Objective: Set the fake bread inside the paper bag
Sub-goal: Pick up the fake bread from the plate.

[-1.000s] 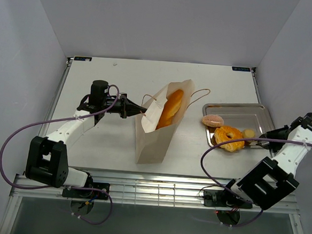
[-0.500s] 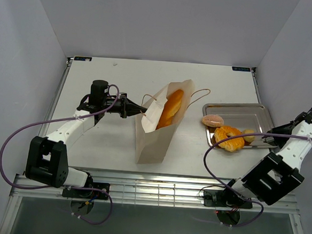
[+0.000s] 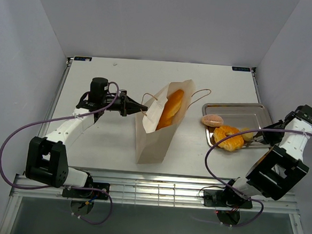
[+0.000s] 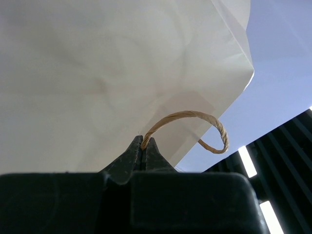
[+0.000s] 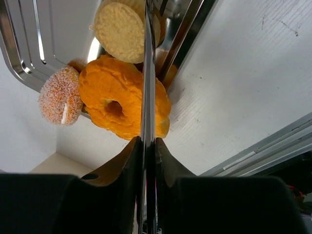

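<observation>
The tan paper bag (image 3: 156,133) stands mid-table with a long baguette (image 3: 170,107) poking out of its open top. My left gripper (image 3: 139,110) is shut on the bag's cord handle (image 4: 191,116), right at the bag's wall (image 4: 97,73). My right gripper (image 5: 147,141) is shut on long metal tongs (image 5: 147,73). The tongs reach down just right of a ring-shaped bun (image 5: 117,105) lying on the near left edge of the tray (image 3: 237,109). A pinkish round bun (image 3: 213,120) lies at the tray's left rim. A pale cut-faced pastry (image 5: 119,30) sits by the tong tips.
The silver tray (image 5: 29,44) lies right of the bag, close to the right wall. The table's metal front rail (image 3: 156,189) runs along the near edge. Grey walls close in both sides.
The right wrist has come down and a little toward the back, still holding the tongs at the pale pastry. The left arm and the bag have not moved.
</observation>
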Tool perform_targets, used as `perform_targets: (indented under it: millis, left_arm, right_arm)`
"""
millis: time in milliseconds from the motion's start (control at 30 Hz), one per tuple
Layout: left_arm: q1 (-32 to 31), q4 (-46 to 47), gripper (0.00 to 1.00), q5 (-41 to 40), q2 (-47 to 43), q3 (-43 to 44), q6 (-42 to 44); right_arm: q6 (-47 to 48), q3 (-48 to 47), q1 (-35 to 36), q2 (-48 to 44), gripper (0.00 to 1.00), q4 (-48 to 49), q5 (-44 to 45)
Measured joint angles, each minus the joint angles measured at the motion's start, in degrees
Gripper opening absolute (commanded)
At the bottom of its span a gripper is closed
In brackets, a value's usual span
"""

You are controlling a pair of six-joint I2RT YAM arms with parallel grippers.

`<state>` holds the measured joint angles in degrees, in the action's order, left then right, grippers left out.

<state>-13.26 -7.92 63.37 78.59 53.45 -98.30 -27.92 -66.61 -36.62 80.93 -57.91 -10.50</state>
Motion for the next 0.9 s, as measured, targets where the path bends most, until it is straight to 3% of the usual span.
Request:
perform_targets:
  millis: [233, 700, 900]
  left_arm:
    - [0.0, -2.6, 0.0, -0.6, 0.7, 1.6, 1.7]
    - [0.0, -5.9, 0.0, -3.0, 0.7, 3.4, 3.4]
    - [0.0, -7.1, 0.0, -3.7, 0.5, 3.5, 4.2]
  right_arm:
    - [-2.0, 1.3, 2.2, 0.6, 0.08, 5.5, -3.5]
    - [-7.8, -5.4, 12.0, 11.5, 0.08, 19.1, -17.2]
    - [-7.9, -15.1, 15.6, 17.9, 0.08, 19.1, -17.9]
